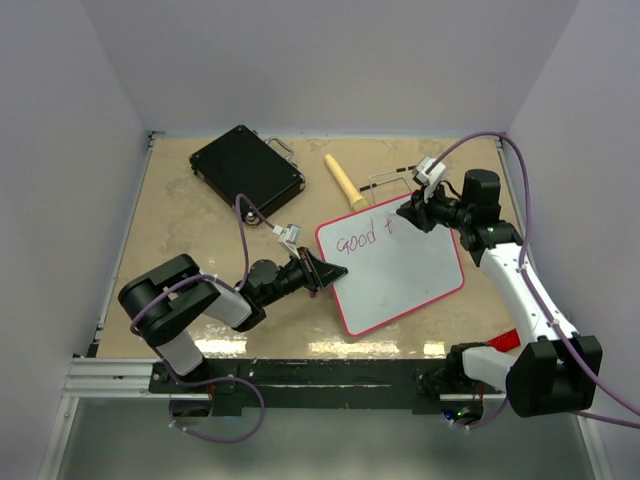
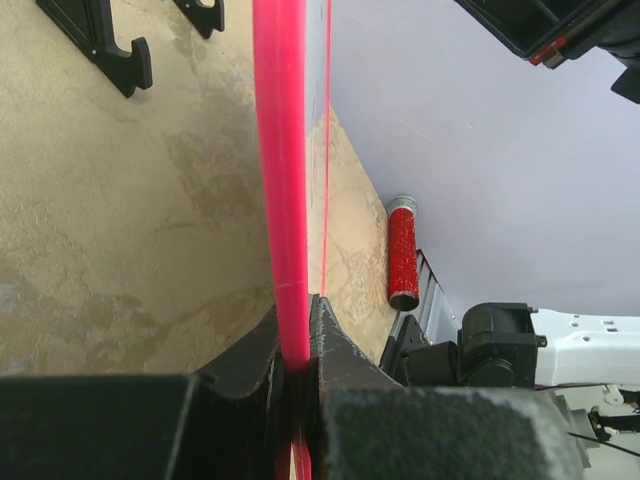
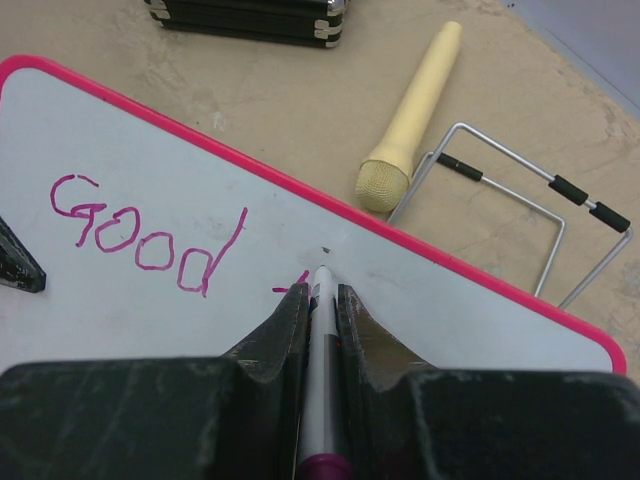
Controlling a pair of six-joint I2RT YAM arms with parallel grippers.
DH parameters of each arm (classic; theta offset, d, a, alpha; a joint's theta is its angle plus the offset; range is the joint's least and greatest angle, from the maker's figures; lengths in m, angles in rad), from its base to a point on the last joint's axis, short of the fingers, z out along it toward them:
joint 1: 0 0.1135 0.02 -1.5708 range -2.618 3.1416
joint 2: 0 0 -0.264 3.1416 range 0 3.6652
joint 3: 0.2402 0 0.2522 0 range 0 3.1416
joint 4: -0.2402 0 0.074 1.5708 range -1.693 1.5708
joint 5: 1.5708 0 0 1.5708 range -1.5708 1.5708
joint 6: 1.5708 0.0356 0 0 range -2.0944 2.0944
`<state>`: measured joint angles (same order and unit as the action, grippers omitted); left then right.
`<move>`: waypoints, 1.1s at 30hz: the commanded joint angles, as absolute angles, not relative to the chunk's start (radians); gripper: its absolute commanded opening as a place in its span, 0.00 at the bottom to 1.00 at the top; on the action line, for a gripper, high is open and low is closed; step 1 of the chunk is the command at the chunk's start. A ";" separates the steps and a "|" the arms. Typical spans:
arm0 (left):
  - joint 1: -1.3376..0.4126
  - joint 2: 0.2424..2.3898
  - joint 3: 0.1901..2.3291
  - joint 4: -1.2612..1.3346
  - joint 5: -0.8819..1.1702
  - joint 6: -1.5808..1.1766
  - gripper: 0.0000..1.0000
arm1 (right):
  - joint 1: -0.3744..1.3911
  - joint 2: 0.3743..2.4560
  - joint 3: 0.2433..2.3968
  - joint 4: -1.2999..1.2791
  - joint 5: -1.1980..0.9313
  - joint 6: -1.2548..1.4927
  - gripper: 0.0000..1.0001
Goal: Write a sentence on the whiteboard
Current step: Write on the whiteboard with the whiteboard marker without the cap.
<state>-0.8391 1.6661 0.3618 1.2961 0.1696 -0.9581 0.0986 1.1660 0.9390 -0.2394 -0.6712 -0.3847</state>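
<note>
The whiteboard (image 1: 410,275) lies tilted on the counter (image 1: 190,230), between the two claws, its pink rim toward each of them. Of the sentence (image 1: 358,241) only "Good" stands in pink-purple marker, with a "t" just right of it.

The right claw (image 3: 322,300) is closed tight on a white marker (image 3: 320,400) with a purple end. The marker's tip touches the board just in front of the fingers, at that new letter and near the board's far rim.

The left claw (image 2: 298,340) is pinched shut on the whiteboard's rim. From its wrist the pink edge runs straight up out of the narrow slit between the fingers.

Beyond the right claw, off the board's far edge, a cream microphone (image 3: 415,125) lies on the counter, its mesh head nearest the rim. Just to the right of it lies a wire stand (image 3: 510,215) with black sleeves.

Farther off, beyond the left claw, sits a black case (image 1: 245,167) — lid down and latches closed, so what it holds cannot be seen.

Right of the left claw, past the board's edge, a red glitter tube (image 2: 403,250) lies by the near counter edge.
</note>
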 commanded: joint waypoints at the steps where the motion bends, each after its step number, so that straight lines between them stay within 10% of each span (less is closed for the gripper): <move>1: -0.842 1.637 0.367 1.459 0.212 -0.885 0.00 | 0.095 1.175 0.937 -0.207 -0.657 -0.379 0.00; 33: -0.841 1.632 0.367 1.462 0.215 -0.885 0.00 | 0.097 1.177 0.925 -0.416 -0.649 -0.528 0.00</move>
<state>-0.8375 1.6657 0.3618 1.2854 0.1677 -0.9768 0.0978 1.1843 0.9314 -0.3317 -0.6464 -0.4702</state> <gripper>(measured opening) 0.090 0.141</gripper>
